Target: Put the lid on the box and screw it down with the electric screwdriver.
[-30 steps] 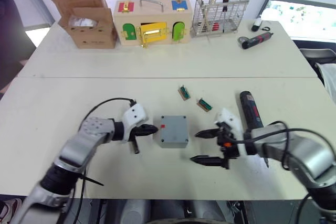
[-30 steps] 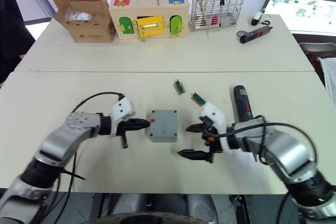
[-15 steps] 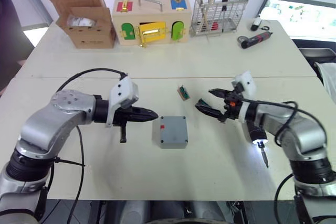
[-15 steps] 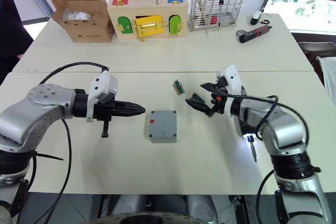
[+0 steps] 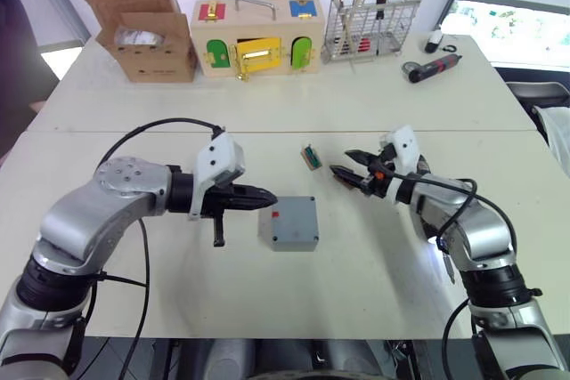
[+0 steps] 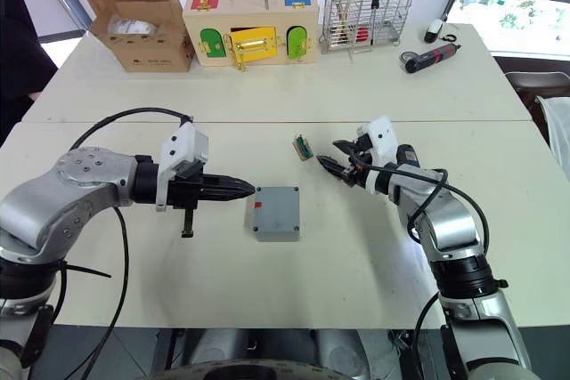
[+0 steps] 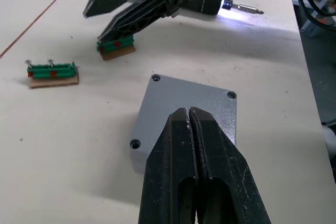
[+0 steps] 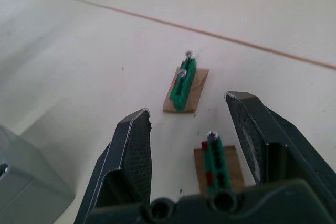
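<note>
On the surface (image 5: 134,309), the lidded box (image 5: 289,222) looks light, rigid; grip its sides. Left pincer (image 5: 265,194) is closed, empty. Right pincer (image 8: 197,145) gapes around a screw holder (image 8: 218,166).

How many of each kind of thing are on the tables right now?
Grey box with lid on: 1
Green screw holders on card: 2
Power screwdrivers: 2
Wooden latch box: 1
Cardboard carton: 1
Wire basket: 1
Total: 8
</note>
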